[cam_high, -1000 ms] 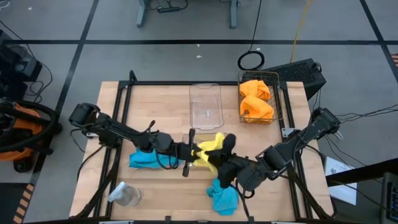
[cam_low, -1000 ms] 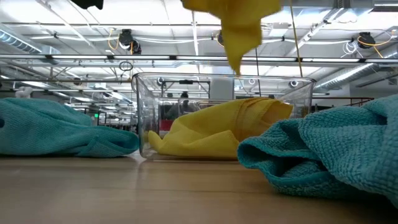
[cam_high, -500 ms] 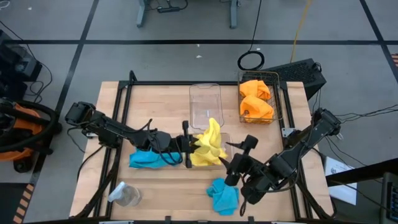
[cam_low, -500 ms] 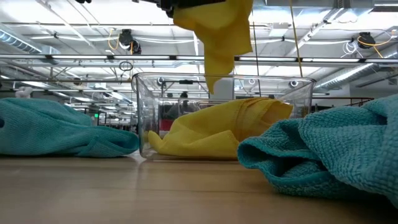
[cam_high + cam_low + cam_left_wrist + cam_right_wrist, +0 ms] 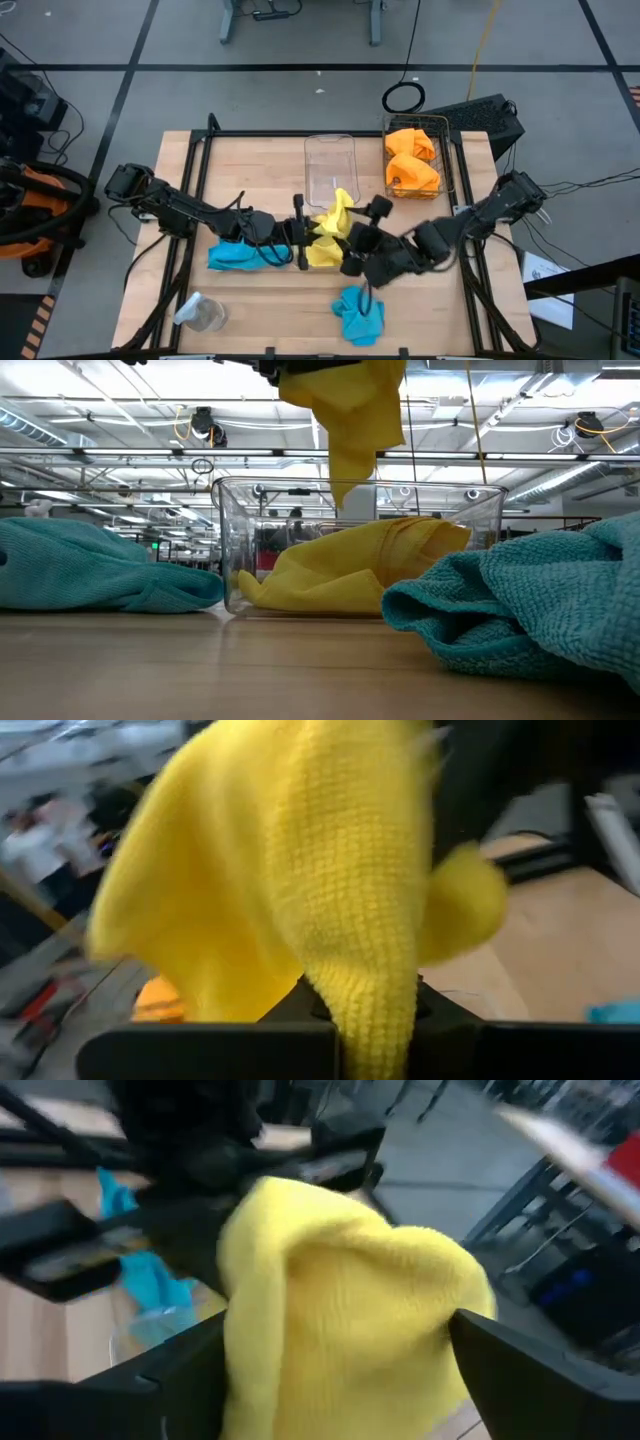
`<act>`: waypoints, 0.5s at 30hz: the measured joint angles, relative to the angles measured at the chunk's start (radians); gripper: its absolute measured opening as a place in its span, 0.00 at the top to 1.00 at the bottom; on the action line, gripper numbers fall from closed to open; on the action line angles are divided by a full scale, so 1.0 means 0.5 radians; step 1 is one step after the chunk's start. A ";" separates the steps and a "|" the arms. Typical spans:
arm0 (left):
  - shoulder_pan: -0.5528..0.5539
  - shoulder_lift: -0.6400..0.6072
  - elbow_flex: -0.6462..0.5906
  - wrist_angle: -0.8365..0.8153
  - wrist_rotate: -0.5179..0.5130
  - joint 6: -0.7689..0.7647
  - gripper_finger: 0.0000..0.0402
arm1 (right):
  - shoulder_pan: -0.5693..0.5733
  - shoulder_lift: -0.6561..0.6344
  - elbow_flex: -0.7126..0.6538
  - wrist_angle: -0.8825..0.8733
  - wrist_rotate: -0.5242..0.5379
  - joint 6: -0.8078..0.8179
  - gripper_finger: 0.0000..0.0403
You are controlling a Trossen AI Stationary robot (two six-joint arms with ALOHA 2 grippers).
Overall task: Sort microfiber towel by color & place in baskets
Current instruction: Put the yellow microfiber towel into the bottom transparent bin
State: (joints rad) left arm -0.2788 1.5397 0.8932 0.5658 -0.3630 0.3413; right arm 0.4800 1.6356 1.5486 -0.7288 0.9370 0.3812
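Observation:
A yellow microfiber towel (image 5: 337,213) hangs from my left gripper (image 5: 303,232), which is shut on it and reaches in level from the table's left. It hangs over a clear bin (image 5: 232,540) that holds another yellow towel (image 5: 350,572). My right gripper (image 5: 363,237) is open, and its fingers stand on either side of the hanging towel (image 5: 340,1310). Two turquoise towels lie on the table, one at the left (image 5: 235,255) and one near the front (image 5: 360,315). Two orange towels (image 5: 412,160) lie in the wire basket (image 5: 450,165). My left gripper pinches a bunched part of the yellow towel (image 5: 365,1005) between its two fingers, coming level from the table's left. The towel is lifted clear of the table and hangs slack, its lower tip (image 5: 343,495) near the clear bin's rim. My right gripper's open fingers (image 5: 150,1380) flank the towel; I cannot tell whether they touch it.
A second clear bin (image 5: 330,170) stands at the far middle of the table. A small clear jar (image 5: 205,315) lies near the front left corner. The wire basket is at the far right.
My right gripper has opened and let go of the yellow towel. It drew back toward the near right, rolled, then came back toward the towel. The towel, first held between both grippers, now hangs from the left gripper alone and has shifted left.

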 joint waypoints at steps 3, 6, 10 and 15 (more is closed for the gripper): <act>-0.039 0.002 -0.006 -0.027 0.116 0.123 0.96 | -0.101 -0.001 0.001 0.002 -0.279 -0.019 0.25; -0.067 0.004 -0.006 -0.039 0.122 0.193 0.95 | -0.126 -0.002 0.004 0.018 -0.437 -0.085 0.40; -0.072 0.004 -0.006 -0.039 0.097 0.219 0.94 | -0.121 -0.002 0.005 0.049 -0.578 -0.171 0.70; -0.078 0.004 -0.006 -0.019 -0.079 0.050 0.93 | -0.098 -0.002 0.004 0.054 -0.648 -0.249 0.96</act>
State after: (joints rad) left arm -0.3180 1.5417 0.8902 0.5564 -0.4027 0.3662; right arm 0.4311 1.6344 1.5505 -0.7017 0.6129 0.2565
